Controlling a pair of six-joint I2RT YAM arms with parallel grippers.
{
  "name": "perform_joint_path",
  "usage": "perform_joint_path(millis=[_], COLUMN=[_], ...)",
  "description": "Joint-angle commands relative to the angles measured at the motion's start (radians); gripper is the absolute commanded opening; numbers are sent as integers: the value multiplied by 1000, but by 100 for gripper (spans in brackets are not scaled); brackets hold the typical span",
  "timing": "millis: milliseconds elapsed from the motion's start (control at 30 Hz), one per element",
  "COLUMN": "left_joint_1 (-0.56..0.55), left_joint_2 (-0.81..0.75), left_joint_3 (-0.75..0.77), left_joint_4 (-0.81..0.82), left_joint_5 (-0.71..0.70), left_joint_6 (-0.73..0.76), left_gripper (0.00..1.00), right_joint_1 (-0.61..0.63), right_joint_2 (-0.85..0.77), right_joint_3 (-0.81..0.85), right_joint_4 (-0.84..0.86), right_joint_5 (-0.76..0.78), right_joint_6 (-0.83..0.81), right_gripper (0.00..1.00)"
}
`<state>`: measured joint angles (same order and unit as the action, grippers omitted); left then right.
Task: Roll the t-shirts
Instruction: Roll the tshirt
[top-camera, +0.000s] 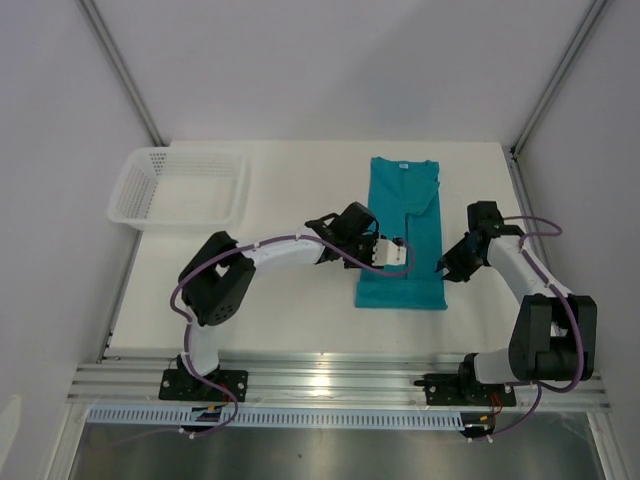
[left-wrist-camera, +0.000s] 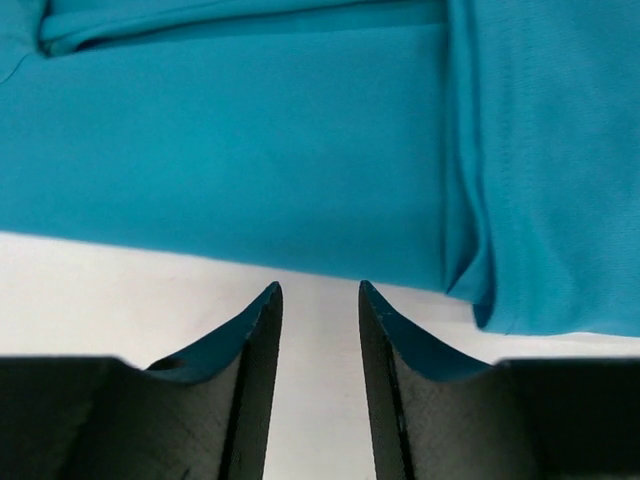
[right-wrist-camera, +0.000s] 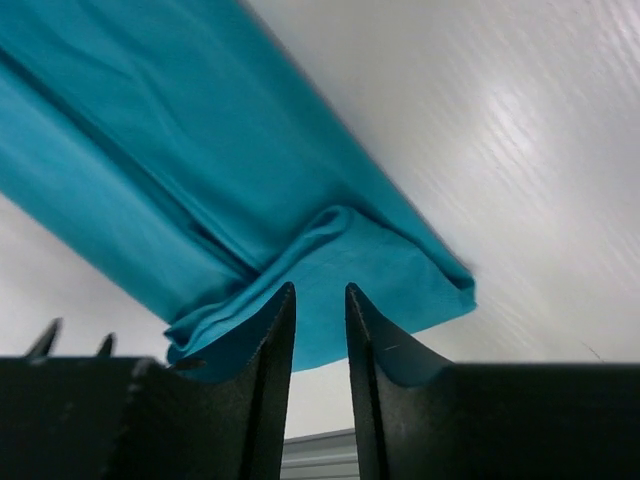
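Ahead of left gripper (left-wrist-camera: 319, 286) and right gripper (right-wrist-camera: 320, 287), teal t-shirt (left-wrist-camera: 250, 150), ungripped.

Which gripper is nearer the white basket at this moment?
Left. The left gripper is at the t-shirt's left side, the side facing the basket in the far-left corner; the right gripper is at its right edge, farther off.

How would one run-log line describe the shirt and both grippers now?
t-shirt: folded lengthwise, not rolled | left gripper: open, at shirt's left edge | right gripper: open, at near right corner | basket: far left, empty
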<state>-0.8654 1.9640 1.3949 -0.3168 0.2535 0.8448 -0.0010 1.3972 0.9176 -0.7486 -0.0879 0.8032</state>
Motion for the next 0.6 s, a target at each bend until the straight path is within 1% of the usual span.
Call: perform_joint_path(millis=[0, 33, 67, 133, 167, 200, 233, 267, 300, 400, 500, 567], left_joint_1=[16, 16, 16, 6, -15, -29, -46, -79, -96, -138, -147, -150], left_joint_2=[-54, -65, -91, -125, -137, -161, -174, -186, -207, -217, -206, -191], left_joint_3=[61, 70, 90, 84, 73, 64, 34, 10, -67, -164, -189, -189], left_joint_4=[-5, -30, -92, -152, -227, -257, -277, -289, -275, -191, -124, -111], left_joint_5=[-77, -65, -3, 76, 149, 174, 194, 222, 227, 204, 153, 141], left_joint_6=[-55, -55, -61, -75, -69, -64, -58, -43, -38, -27, -35, -30], left_gripper=[41, 41, 42, 45, 47, 49, 50, 51, 52, 54, 55, 56], right_joint_1=[-2, -2, -5, -4, -2, -2, 37, 48, 55, 62, 65, 65], right_joint_2=[-45, -59, -76, -127, -144, -161, -194, -210, -222, -241, -237, -245], right_joint_3=[-36, -48, -72, -97, -109, -141, -163, -184, -227, -282, -292, -293], right_joint_4=[-64, -73, -84, -92, -101, -103, -98, -80, -72, -31, -28, -31], right_joint_5=[51, 62, 65, 54, 54, 56, 54, 56, 59, 57, 69, 88], right_joint_6=[10, 16, 36, 63, 95, 112, 132, 149, 189, 227, 226, 225], right_gripper=[31, 32, 32, 34, 34, 34, 35, 36, 36, 38, 38, 39])
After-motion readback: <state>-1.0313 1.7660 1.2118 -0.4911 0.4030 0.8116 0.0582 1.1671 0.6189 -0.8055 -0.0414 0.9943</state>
